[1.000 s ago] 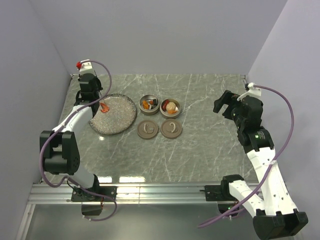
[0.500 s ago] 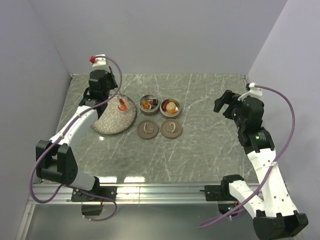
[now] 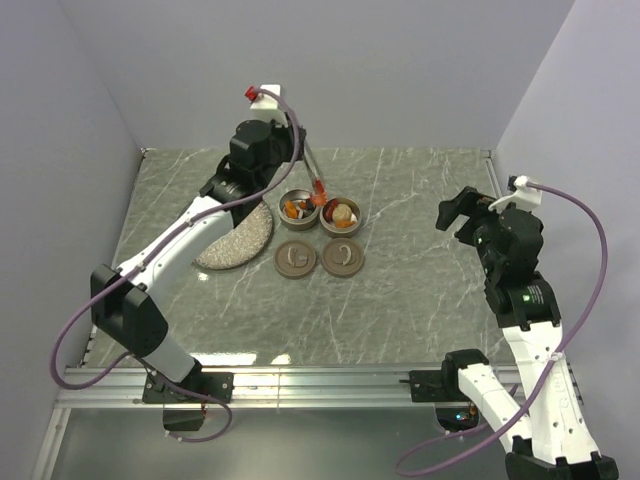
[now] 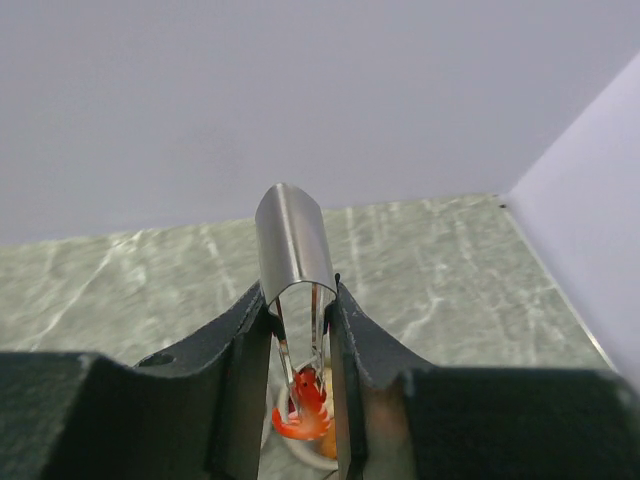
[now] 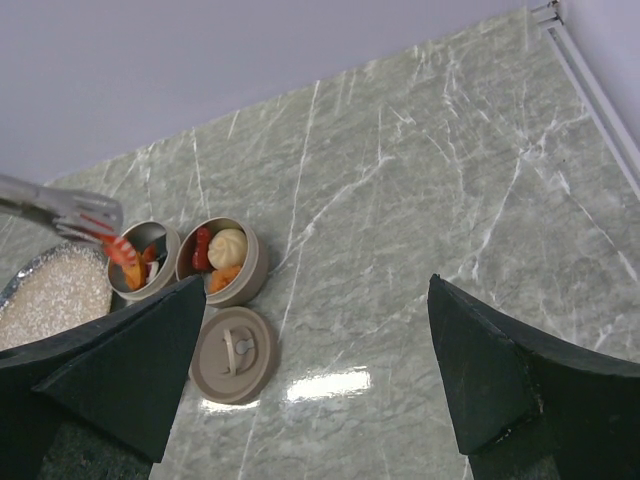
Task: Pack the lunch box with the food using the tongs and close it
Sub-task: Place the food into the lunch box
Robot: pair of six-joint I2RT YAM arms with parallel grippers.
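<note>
My left gripper is shut on the silvery tongs. The tongs' tips pinch a red, shrimp-like piece of food. That piece hangs just above the lunch box's two open round tins, the left tin and the right tin. Both tins hold orange, red and white food. Their two tan lids lie in front of them. My right gripper stands open and holds nothing, far right of the tins.
The speckled grey plate lies left of the tins, partly hidden under my left arm. Lilac walls close in the marble table at the back and on both sides. A metal rail runs along the near edge.
My left arm has swung right from over the plate to above the tins, carrying the tongs and the red piece. My right arm has shifted slightly right.
</note>
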